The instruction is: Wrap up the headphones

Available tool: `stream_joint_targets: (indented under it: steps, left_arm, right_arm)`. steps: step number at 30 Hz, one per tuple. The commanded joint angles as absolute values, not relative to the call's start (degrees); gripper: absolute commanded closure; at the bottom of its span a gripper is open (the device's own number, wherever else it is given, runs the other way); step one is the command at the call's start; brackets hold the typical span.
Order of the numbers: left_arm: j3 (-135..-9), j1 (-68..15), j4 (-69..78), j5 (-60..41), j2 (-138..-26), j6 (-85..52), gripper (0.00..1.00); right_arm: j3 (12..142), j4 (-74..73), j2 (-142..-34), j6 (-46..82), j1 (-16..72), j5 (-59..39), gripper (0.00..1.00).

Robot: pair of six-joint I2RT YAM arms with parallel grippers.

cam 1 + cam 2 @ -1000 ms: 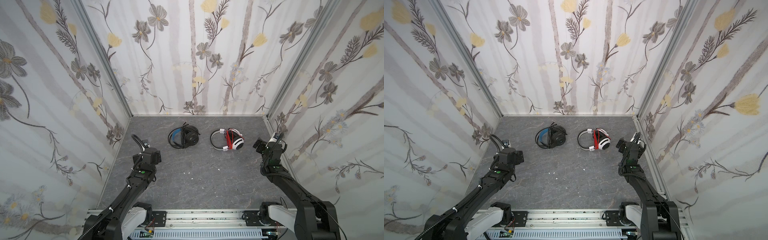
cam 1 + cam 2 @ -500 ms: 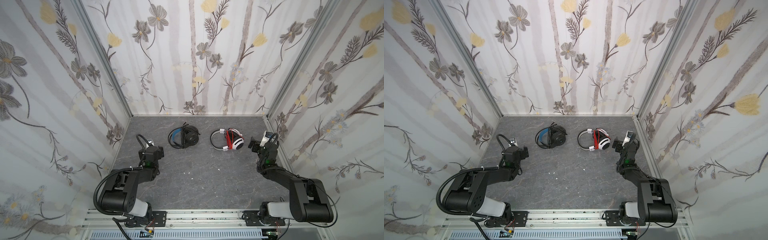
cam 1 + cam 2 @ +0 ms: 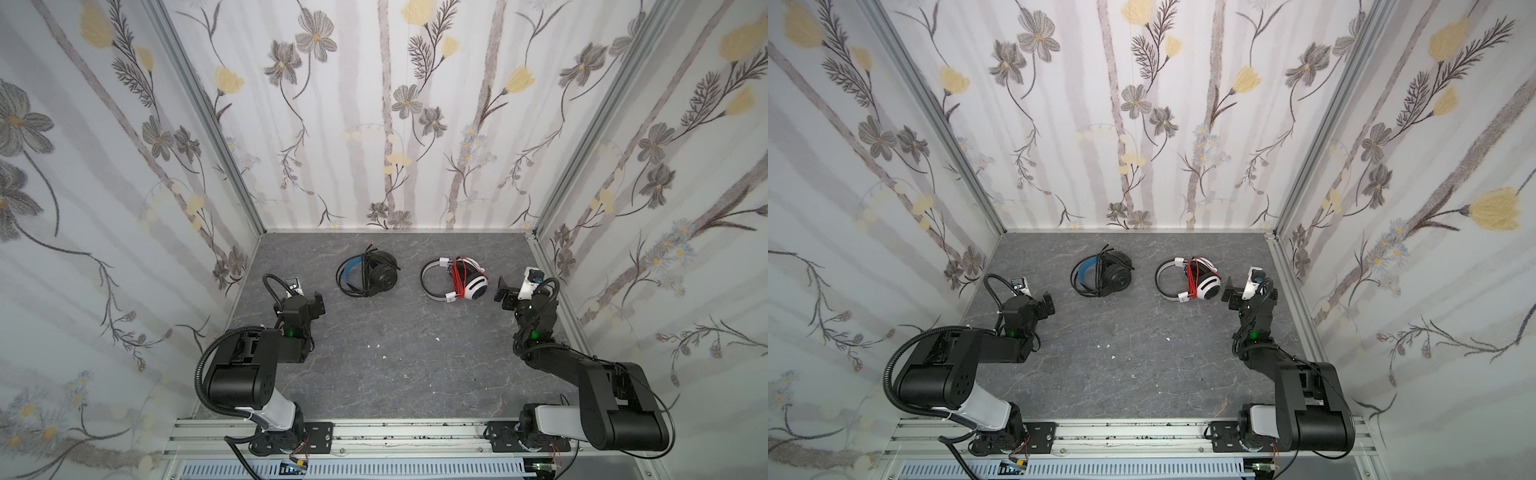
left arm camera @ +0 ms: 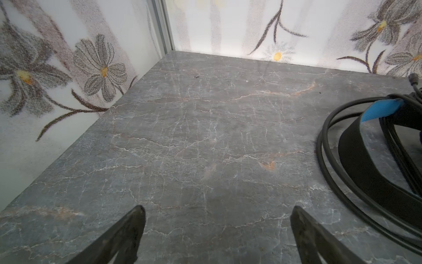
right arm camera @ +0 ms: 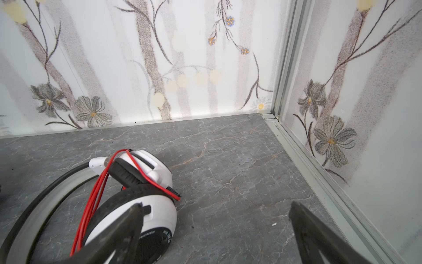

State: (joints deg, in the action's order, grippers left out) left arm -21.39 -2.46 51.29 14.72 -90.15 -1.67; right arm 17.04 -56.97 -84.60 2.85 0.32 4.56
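Grey stone-pattern table (image 3: 415, 365) carries both headphones at upper centre in both top views: black pair (image 3: 370, 276) left, white pair (image 3: 457, 280) right, each with its cable wound on. Over the last second neither pair has moved, while both elbows have moved away from the lower frame edge; wrapping appears complete. Left gripper (image 4: 217, 212) and right gripper (image 5: 217, 210) stand with jaws apart, empty. The left wrist view crops the black pair at its right edge; cable ends are indistinct.
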Motion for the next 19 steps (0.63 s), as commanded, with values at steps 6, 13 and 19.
stream_joint_targets:
  steps: [6,13,19]
  left_arm:
    - [-21.16,-2.40,55.10,14.24,-90.23,-2.10,0.00]
    - [-21.24,-2.42,54.92,14.23,-90.22,-2.10,0.00]
    - [-21.24,-2.43,54.84,14.24,-90.27,-2.06,0.00]
  right_arm:
    - [12.11,-74.99,-87.13,0.91,1.22,4.21,0.00]
    - [12.43,-72.78,-86.31,1.01,1.25,4.32,0.00]
    - [12.02,-73.82,-86.22,0.97,1.23,4.40,0.00]
